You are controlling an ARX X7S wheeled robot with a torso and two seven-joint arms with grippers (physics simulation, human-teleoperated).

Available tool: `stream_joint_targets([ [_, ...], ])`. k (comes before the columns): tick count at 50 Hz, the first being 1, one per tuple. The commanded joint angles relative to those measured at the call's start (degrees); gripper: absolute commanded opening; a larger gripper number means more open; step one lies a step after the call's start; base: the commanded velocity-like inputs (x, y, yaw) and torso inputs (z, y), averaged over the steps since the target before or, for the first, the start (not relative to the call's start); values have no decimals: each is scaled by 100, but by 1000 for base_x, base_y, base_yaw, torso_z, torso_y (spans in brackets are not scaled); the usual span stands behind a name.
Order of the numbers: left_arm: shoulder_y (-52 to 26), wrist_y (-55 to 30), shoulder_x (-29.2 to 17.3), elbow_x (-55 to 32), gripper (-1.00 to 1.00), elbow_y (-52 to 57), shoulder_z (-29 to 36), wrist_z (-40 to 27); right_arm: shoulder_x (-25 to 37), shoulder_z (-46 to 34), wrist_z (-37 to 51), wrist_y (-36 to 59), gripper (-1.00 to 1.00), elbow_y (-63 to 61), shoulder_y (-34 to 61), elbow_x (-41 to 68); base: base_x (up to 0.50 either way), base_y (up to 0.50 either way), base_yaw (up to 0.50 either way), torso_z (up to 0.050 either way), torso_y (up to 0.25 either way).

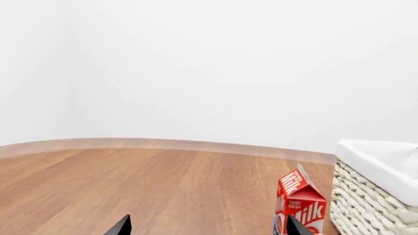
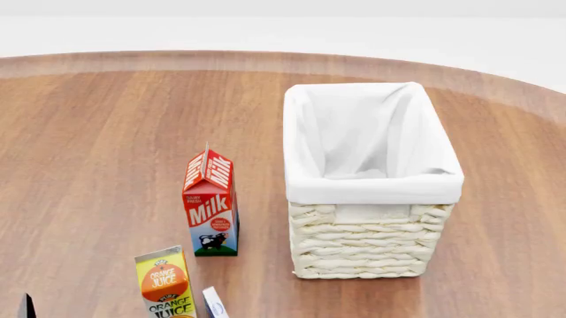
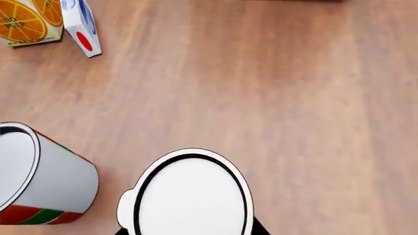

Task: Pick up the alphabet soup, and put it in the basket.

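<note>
In the right wrist view a can, taken as the alphabet soup (image 3: 189,196), fills the space between the jaws. Only its white lid with a black ring shows; its label is hidden. My right gripper (image 3: 191,231) is shut on it, with dark fingers (image 3: 260,229) pressed against both sides. The cream wicker basket (image 2: 367,248) with white cloth lining stands right of centre in the head view and shows in the left wrist view (image 1: 365,205). My left gripper (image 1: 205,230) is open and empty, low over the wood; one fingertip (image 2: 26,306) shows in the head view.
A second can (image 3: 46,181) with a red and green band stands beside the held one. An orange juice carton (image 2: 166,285), a small blue-and-white carton (image 2: 215,303) and a red milk carton (image 2: 209,205) stand left of the basket on the round wooden table (image 2: 89,132).
</note>
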Motion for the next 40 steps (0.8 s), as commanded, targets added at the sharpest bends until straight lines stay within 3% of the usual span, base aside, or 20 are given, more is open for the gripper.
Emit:
stream_joint_targets([
  [1, 66, 132, 144, 103, 100, 13, -24, 51, -150, 140, -112, -458, -100, 280, -109, -344, 0, 0, 0, 0, 0],
  [13, 32, 96, 110, 58, 100, 43, -20, 20, 180, 776, 384, -1142, -100, -878, -511, -581, 0, 0, 0, 0, 0],
  [22, -1, 73, 88, 28, 100, 51, -9, 2, 462, 604, 463, -1931, -100, -1282, -610, -1661, 0, 0, 0, 0, 0],
  [40, -10, 75, 58, -16, 100, 35, 43, -7, 550, 748, 805, -2795, -100, -1867, -747, -2551, 0, 0, 0, 0, 1],
])
